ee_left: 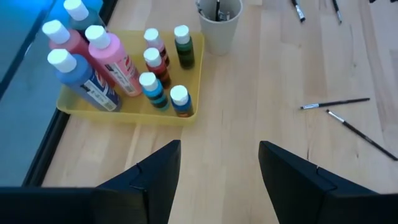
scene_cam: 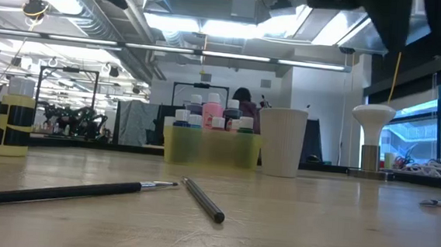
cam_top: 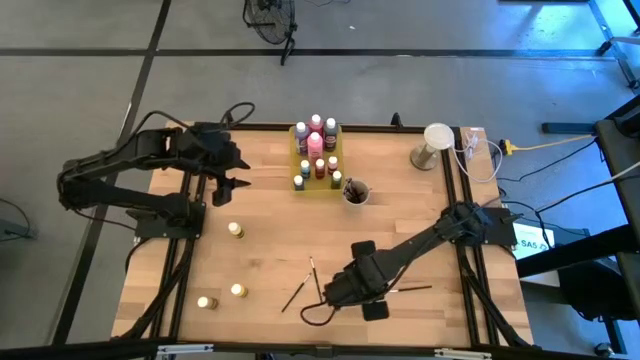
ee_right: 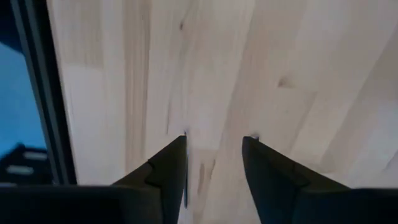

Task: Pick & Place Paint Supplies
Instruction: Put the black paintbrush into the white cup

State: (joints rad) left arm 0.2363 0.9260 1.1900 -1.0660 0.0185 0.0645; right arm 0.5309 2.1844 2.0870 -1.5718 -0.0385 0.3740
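Several paint bottles [cam_top: 316, 150] stand in a translucent yellow tray [cam_top: 318, 190] at the table's far middle. A pale cup [cam_top: 356, 191] beside it holds brushes. Three small yellow bottles [cam_top: 235, 230] [cam_top: 238, 290] [cam_top: 207, 302] stand loose on the left. Thin dark brushes [cam_top: 313, 270] [cam_top: 292, 297] [cam_top: 408, 290] lie near the front. My right gripper [cam_top: 325, 295] [ee_right: 217, 138] points straight down at the wood by the near end of one brush, its fingers apart. My left gripper [cam_top: 240, 183] [ee_left: 219, 146] hangs open above the table, left of the tray. My right gripper stands fingers-down well above the table. A thin dark line [ee_right: 185, 186] runs along the inner side of one finger. Whether that is the brush, and whether the fingers touch it, I cannot tell.
A white round-topped stand [cam_top: 437, 135] and white cables [cam_top: 480, 150] sit at the far right corner. Bare wood lies between the tray and the brushes and along the right side. Black frame rails edge the table.
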